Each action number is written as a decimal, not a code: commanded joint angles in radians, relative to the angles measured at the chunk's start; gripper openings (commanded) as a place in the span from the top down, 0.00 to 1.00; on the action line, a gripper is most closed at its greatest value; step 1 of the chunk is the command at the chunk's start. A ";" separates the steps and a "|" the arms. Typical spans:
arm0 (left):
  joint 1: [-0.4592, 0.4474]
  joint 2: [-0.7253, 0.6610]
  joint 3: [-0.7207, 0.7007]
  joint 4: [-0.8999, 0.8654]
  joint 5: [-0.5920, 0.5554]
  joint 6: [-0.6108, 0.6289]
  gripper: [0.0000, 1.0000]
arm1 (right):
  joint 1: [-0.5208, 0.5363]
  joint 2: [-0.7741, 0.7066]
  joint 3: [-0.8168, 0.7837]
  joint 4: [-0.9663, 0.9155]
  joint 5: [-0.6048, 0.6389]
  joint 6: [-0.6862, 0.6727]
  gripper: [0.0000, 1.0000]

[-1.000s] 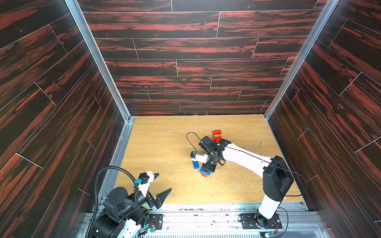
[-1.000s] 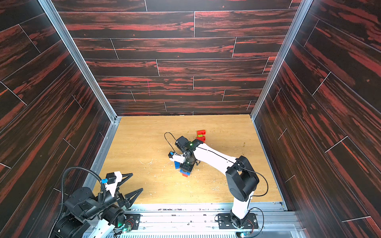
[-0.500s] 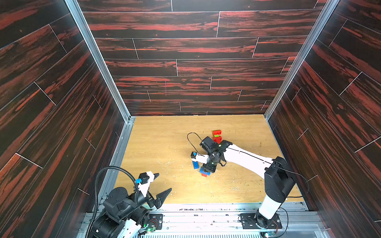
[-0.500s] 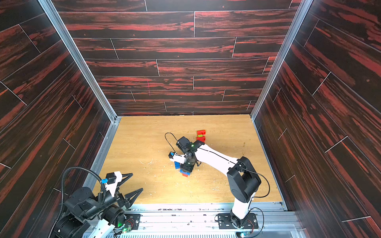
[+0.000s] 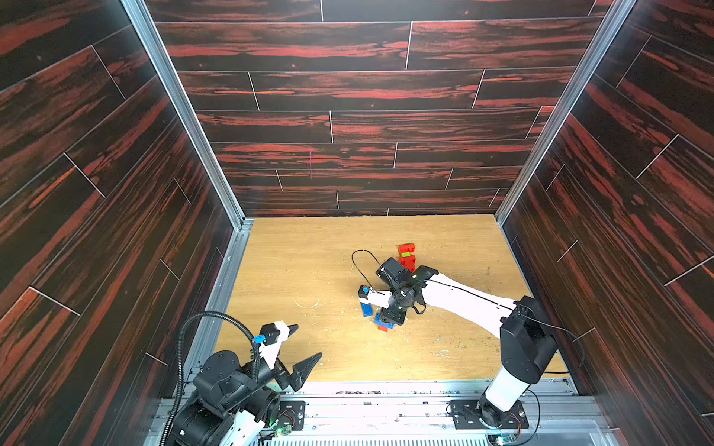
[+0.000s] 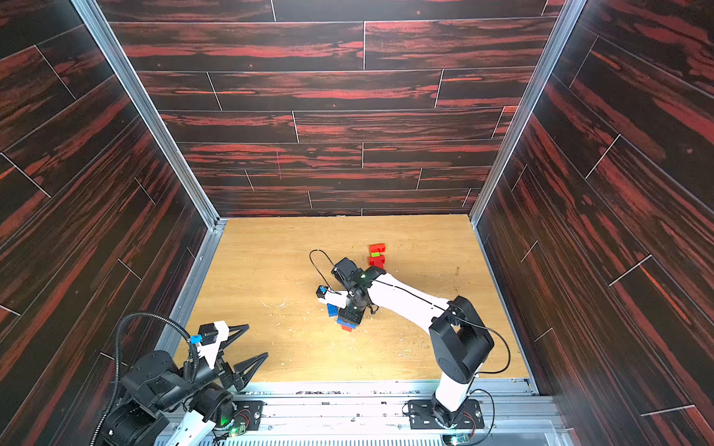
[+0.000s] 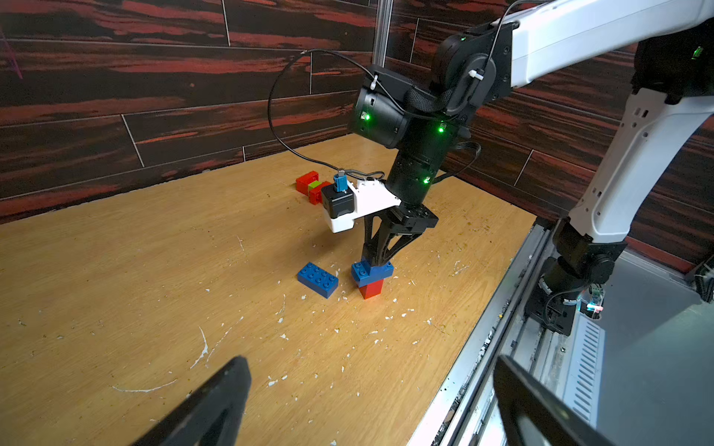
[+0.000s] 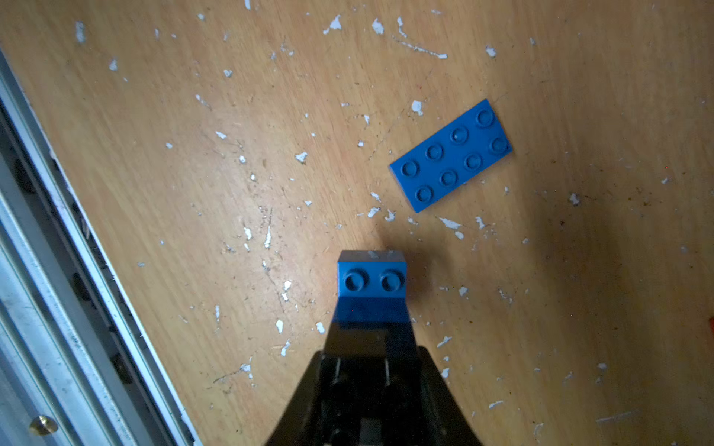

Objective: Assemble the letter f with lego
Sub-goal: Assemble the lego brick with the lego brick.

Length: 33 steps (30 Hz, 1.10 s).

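Note:
My right gripper (image 7: 375,259) points straight down at the middle of the floor, shut on a small blue lego brick (image 7: 363,270). That brick sits on a blue brick on top of a red brick (image 7: 371,289), whose base is at the wooden floor. In the right wrist view the blue brick (image 8: 371,280) under the held one shows two studs beyond the right gripper (image 8: 371,328). An oblong blue brick (image 8: 450,154) lies flat just beside it. Farther back is a row of red bricks with a lime green one (image 5: 405,255) between them. My left gripper (image 5: 307,341) hangs open and empty at the front left.
The wooden floor (image 5: 309,270) is scuffed with white flecks. Dark panelled walls close in three sides, and a metal rail (image 5: 386,386) runs along the front edge. A black cable (image 7: 278,127) loops off the right wrist.

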 commanded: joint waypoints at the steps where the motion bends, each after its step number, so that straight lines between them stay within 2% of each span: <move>1: 0.004 0.003 -0.003 -0.007 0.005 0.012 0.00 | 0.017 0.053 -0.010 -0.060 -0.026 -0.008 0.70; 6: 0.004 -0.001 -0.003 -0.006 0.008 0.013 0.00 | 0.018 0.067 0.048 -0.098 -0.017 0.009 0.56; 20: 0.002 -0.002 -0.001 -0.008 0.009 0.013 0.00 | 0.017 0.077 0.184 -0.164 0.045 0.029 0.52; 28: 0.003 -0.003 0.000 -0.009 0.015 0.015 0.00 | 0.028 0.086 0.326 -0.186 -0.036 0.196 0.50; 33: 0.004 -0.002 0.000 -0.007 0.015 0.015 0.00 | 0.040 0.149 0.423 -0.163 0.076 0.435 0.50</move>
